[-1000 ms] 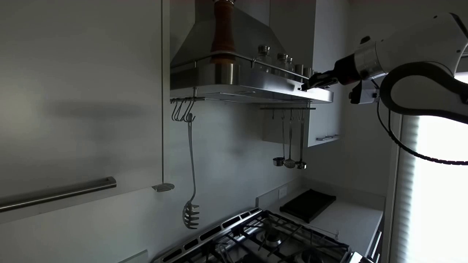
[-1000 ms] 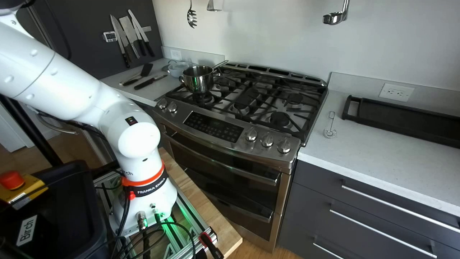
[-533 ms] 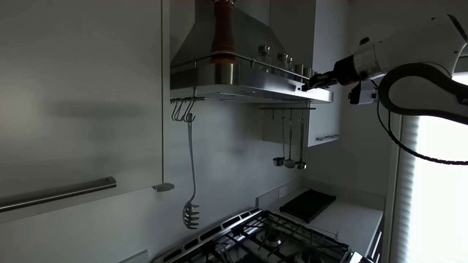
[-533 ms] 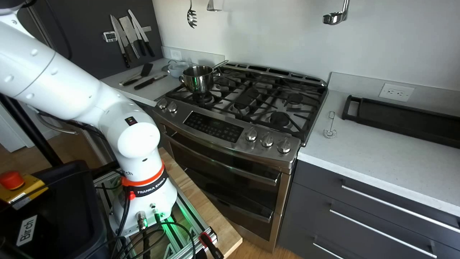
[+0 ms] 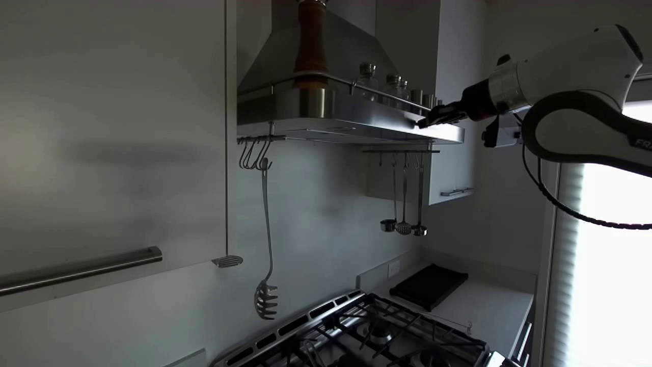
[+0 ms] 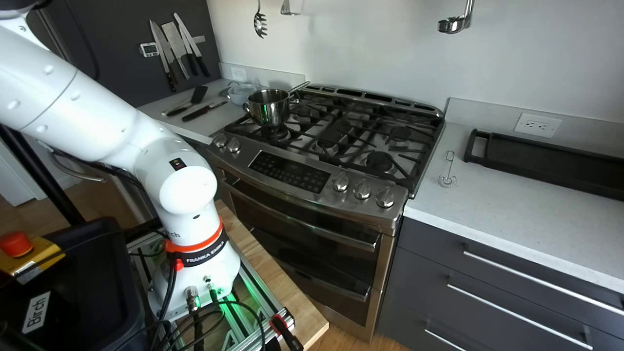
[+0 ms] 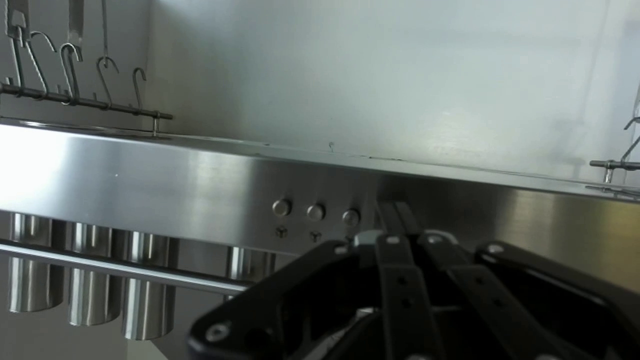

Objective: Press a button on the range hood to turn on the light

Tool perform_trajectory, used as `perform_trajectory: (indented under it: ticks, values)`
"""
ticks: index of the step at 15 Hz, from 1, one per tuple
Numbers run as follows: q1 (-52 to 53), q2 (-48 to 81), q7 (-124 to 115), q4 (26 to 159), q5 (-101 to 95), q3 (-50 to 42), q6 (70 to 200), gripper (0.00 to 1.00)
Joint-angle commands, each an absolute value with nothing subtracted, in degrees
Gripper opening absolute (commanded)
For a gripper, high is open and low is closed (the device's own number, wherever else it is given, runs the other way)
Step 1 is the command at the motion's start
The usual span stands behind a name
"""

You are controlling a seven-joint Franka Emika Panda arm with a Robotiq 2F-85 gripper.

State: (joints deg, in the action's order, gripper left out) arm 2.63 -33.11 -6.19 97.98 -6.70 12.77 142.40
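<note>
The steel range hood (image 5: 377, 113) shows in an exterior view, and its front face (image 7: 165, 175) fills the middle of the wrist view, which stands upside down. Three round buttons sit in a row on that face: the left (image 7: 281, 207), the middle (image 7: 315, 212) and the right (image 7: 351, 217), with fan-like marks beside them. My gripper (image 7: 397, 205) is shut and empty, its fingertips together at the face just right of the right button. Anything directly behind the fingertips is hidden. In an exterior view my gripper (image 5: 422, 124) reaches the hood's front; contact cannot be told.
Jars (image 5: 368, 76), steel canisters (image 7: 145, 290) and a wooden mill (image 5: 310, 46) stand on the hood behind a rail (image 7: 125, 267). Utensils (image 5: 405, 204) hang below it. The stove (image 6: 351, 131) with a pot (image 6: 269, 107) lies underneath.
In an exterior view the arm and wrist have shifted a little left and down. The fingertips have moved slightly left and now cover a small dark spot on the hood's front.
</note>
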Motion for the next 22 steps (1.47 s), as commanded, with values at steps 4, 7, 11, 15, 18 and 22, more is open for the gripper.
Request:
perform_trajectory:
  ticks: [4,7,11,15,18,22]
  values:
    - [3.73,-32.11,-4.28,97.92,-6.15,11.77,144.1,0.0]
    - [4.24,-31.96,-4.11,98.13,-5.71,11.46,144.38,0.0]
    - [5.1,-31.53,-3.81,98.25,-5.14,10.87,145.38,0.0]
    - [5.53,-31.03,-3.64,98.36,-4.84,10.31,146.33,0.0]
    - [5.98,-30.8,-3.46,98.7,-4.36,9.82,146.56,0.0]
    - [6.71,-30.52,-2.97,99.14,-3.51,9.2,146.9,0.0]
